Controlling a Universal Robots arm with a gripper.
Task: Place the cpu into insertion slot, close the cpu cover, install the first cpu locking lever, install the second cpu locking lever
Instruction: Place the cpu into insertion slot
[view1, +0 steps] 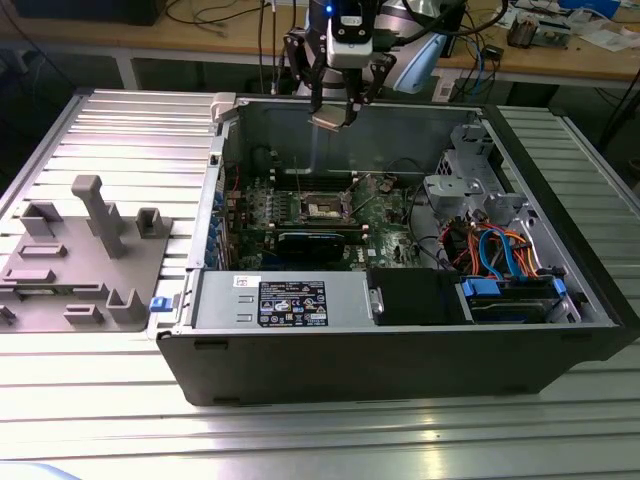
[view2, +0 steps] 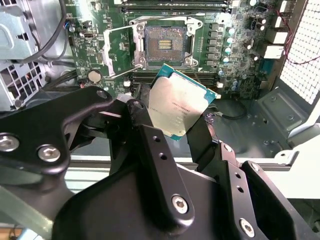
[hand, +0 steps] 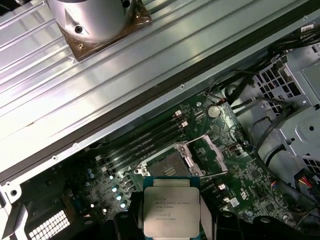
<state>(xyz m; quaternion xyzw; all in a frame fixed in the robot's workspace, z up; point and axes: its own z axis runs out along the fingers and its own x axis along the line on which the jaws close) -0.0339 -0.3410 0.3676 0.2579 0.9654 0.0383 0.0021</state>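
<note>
While the black two-fingered gripper (view1: 333, 108) hangs over the open grey metal computer case (view1: 400, 370), grip: fingers (view2: 142, 130) clamped on two opposite edges of the small flat silver-topped square cpu (view2: 180, 102).
Insertion slot: the dark-centred, silver-rimmed square insertion slot (view2: 165, 44) on the green circuit board (view2: 85, 35) lies bare, at six o'clock from the gripper in the exterior view, well apart.
Cpu cover: the thin silvery windowed cpu cover (view2: 121, 29) stands swung open beside the slot.
Room: open air between cpu and slot; in the exterior view, case walls stand at three, nine and twelve o'clock from the slot.
</note>
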